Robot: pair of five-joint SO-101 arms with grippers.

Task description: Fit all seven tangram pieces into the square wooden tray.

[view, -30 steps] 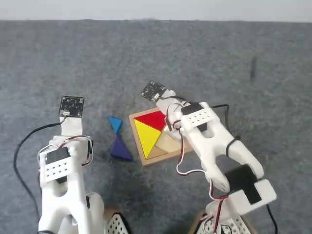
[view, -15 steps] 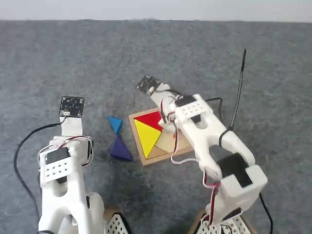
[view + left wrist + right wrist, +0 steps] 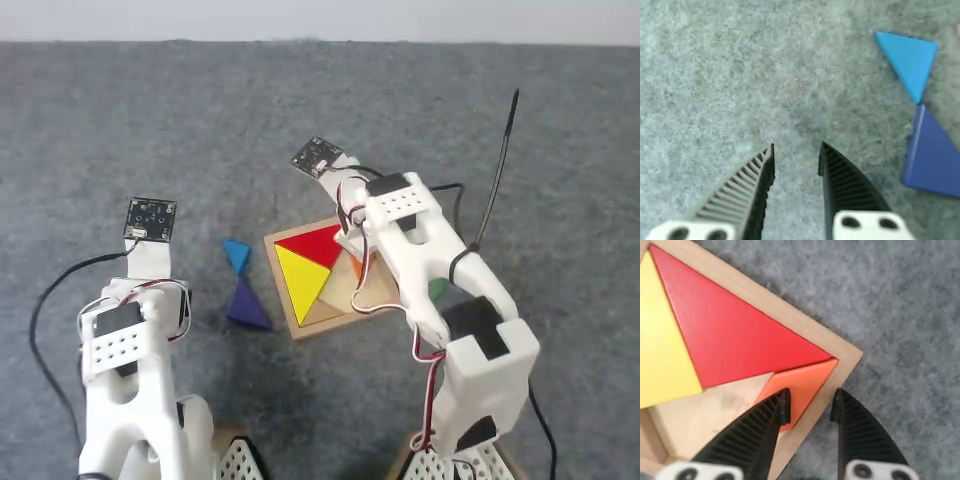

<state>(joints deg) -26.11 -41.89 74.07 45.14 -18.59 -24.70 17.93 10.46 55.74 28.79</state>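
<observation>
The right fingers [image 3: 810, 402] are standing narrowly apart and, as far as I can tell, gripping nothing. One is hanging over the orange piece [image 3: 802, 382], the other over the rim of the tray [image 3: 790, 318] at its far-right corner. The orange piece is lying in that corner against the red triangle [image 3: 735, 325]. I cannot tell whether its outer edge is sitting flush inside the rim or riding up on it.

That is where trouble is waiting. If the fingers are closing or pulling off at a slant, one could be snagging the rim. That would be dragging the tray across the surface [image 3: 150, 120] or flicking the orange piece out. If the piece is riding on the rim, it is stealing room, and the later pieces are likely to jam.

The tray is holding four pieces: the red triangle along the far side, the yellow triangle [image 3: 297, 280] at the left, the orange piece at the far right, and a small wood-brown triangle at the near-left corner. Its near-right part is showing bare wood.

The light blue triangle [image 3: 237, 255] and the dark blue piece [image 3: 246, 303] are lying tip to tip on the surface just left of the tray. The left fingers [image 3: 796, 150] are hanging narrowly apart and empty, farther left of them.
</observation>
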